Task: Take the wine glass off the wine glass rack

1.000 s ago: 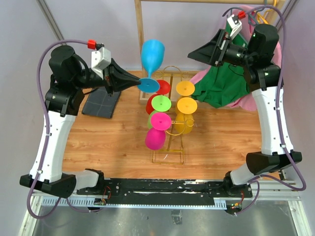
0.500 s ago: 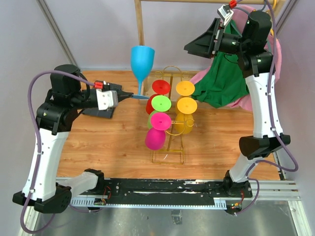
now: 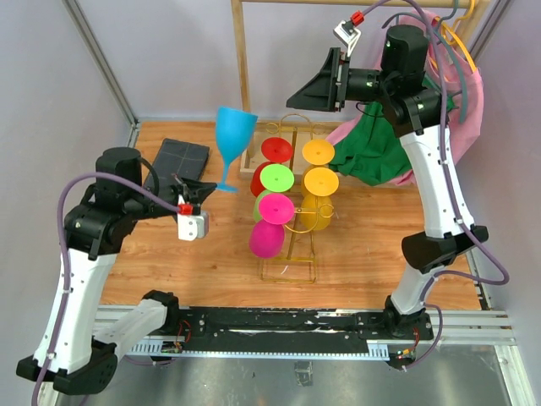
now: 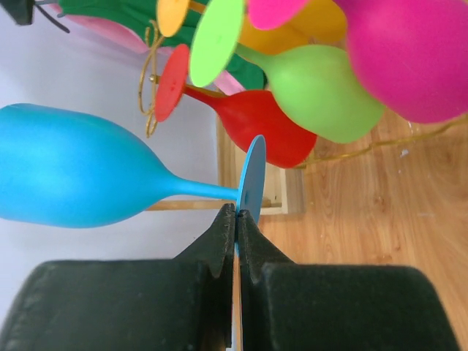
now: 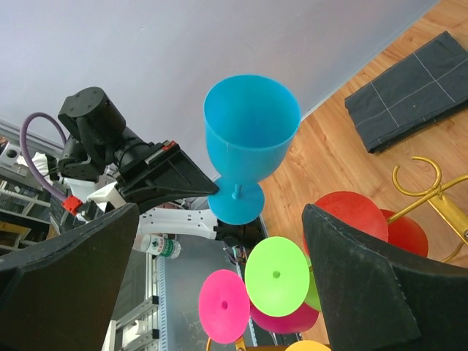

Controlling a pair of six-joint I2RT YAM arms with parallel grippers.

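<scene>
- The blue glass point(image 3: 232, 144) is off the rack point(image 3: 295, 245); it hangs in the air at about 10 o'clock from it, clear of the wire.
- The left jaws are shut tight on the edge of the glass's flat foot, and they hold nothing else.
- From those jaws the stem and bowl run away toward 1 o'clock. The long axis is nearer level than upright, with the mouth toward the back.
- The left arm point(image 3: 93, 228) is plainly the nearer one. The right jaws stand wide open and empty, high up at about 1 o'clock from the rack.
- That grip looks thin to me: all the weight sits beyond the pinch, so a quick swing could twist the foot loose.
- Red point(image 3: 264, 176), green point(image 3: 275, 178), pink point(image 3: 267, 237) and yellow glasses point(image 3: 317, 207) hang upside down on the rack.
- The surface point(image 3: 169, 254) is wood, bare at 9 o'clock from the rack; I'd judge that the likeliest spot to set the glass down. A dark mat point(image 3: 182, 156) lies at 10 o'clock.
- The walls are pale lilac. A wooden rail point(image 3: 240, 51) stands at the back, with green cloth point(image 3: 380, 156) beside it.
</scene>
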